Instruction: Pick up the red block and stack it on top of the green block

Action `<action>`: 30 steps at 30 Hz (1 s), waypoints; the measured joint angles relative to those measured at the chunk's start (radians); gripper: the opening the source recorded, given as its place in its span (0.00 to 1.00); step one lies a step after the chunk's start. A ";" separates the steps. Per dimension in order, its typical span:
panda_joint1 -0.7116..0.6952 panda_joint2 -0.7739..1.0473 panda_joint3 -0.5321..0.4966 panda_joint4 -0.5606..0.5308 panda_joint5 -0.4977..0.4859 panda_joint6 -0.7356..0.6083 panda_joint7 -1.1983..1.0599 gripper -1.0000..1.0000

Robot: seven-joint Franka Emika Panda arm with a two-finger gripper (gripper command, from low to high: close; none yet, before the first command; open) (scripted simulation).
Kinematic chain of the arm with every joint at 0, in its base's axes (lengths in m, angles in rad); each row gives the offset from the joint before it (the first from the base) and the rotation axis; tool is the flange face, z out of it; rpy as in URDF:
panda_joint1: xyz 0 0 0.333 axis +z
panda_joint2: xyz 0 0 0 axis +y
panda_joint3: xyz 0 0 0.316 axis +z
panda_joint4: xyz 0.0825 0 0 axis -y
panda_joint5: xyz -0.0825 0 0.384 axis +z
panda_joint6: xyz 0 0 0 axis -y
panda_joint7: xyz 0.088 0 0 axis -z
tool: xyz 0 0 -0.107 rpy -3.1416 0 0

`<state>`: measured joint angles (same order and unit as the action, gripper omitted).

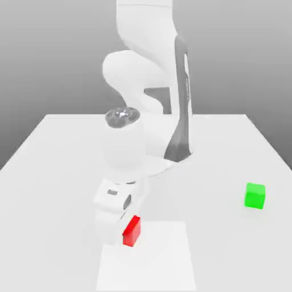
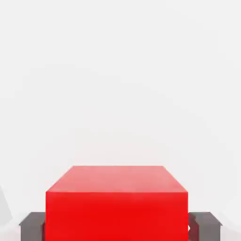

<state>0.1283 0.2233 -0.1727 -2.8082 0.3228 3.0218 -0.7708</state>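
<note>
Setting: a simulated robot test scene, not a lived-in room. A flat, matte white table (image 1: 57, 148) is filling the ground plane, with a brighter white square patch (image 1: 165, 256) lying on its near part. Behind it a featureless grey backdrop (image 1: 51, 51) is grading from dark to light, showing no walls, furniture or fittings. A smooth white robot arm (image 1: 148, 85) is standing at the table's far middle. Two plain, untextured cubes, the red block (image 1: 132, 231) and the green block (image 1: 255, 195), are serving as the sole props. Surfaces are looking rendered: uniform colour, soft shadows.
</note>
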 joint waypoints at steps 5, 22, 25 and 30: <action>0.035 -0.039 -0.049 -0.006 -0.056 -0.030 0.040 0.00; 0.270 -0.307 0.011 -0.034 -0.328 -0.262 0.302 0.00; 0.347 -0.321 0.081 -0.028 -0.312 -0.282 0.318 0.00; 0.478 -0.343 0.204 -0.018 -0.286 -0.314 0.345 0.00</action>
<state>0.6059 -0.1201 0.0314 -2.8264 0.0367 2.7081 -0.4261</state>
